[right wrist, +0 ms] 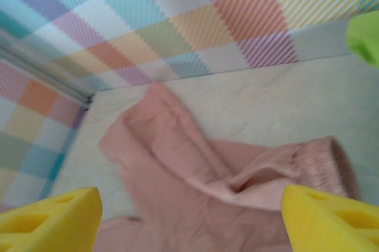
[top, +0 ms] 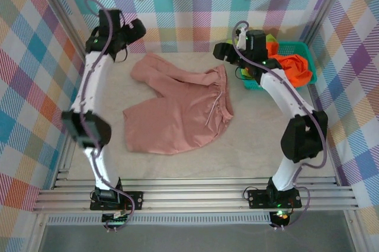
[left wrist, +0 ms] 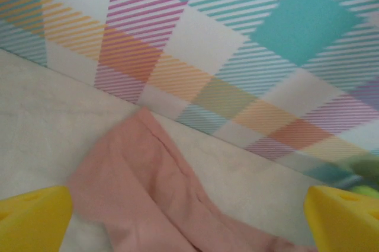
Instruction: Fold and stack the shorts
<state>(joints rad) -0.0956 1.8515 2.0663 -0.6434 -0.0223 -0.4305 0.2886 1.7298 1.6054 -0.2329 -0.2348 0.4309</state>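
- The counter (top: 266, 145) carries the pink shorts (top: 177, 112), lying crumpled at its middle with the waistband to the right.
- A teal basket (top: 294, 44) at the far right holds the orange shorts (top: 294, 68).
- The left pincer (top: 137, 28) hangs wide open over the pink shorts' far left leg, gripping nothing.
- The right pincer (top: 220, 50) hangs open near the waistband's far end, gripping nothing.
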